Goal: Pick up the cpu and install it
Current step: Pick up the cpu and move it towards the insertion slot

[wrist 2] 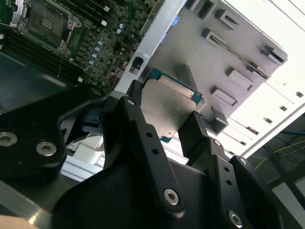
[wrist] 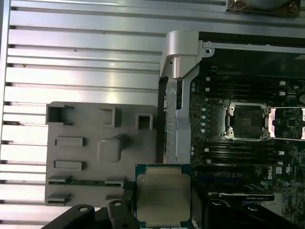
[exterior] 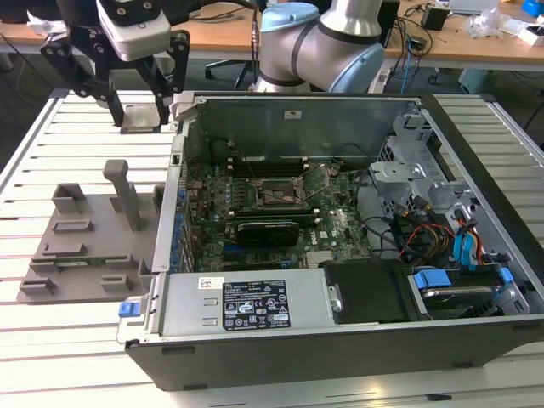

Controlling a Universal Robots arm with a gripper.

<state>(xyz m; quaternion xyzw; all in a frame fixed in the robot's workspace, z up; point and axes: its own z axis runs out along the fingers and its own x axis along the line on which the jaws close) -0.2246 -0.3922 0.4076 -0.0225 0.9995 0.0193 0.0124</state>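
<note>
Our black gripper [exterior: 140, 115] pinches the silvery-grey square cpu [wrist: 163, 198]. In the exterior view, both hang at ten o'clock of the open grey case [exterior: 340, 340].

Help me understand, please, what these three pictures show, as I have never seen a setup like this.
This is a robot arm working at a slatted metal table. The exterior view comes from a camera standing off the arm; both wrist views come from cameras riding on the arm, looking past its gripper, the black two-fingered claw. On the table lie an open computer case, with its green motherboard and processor socket, and beside it, on the exterior view's left, a grey plastic fixture plate. The gripper is shut on the cpu, the flat silvery square chip, holding it by two opposite edges above the table beside the case, not over the socket.
</note>
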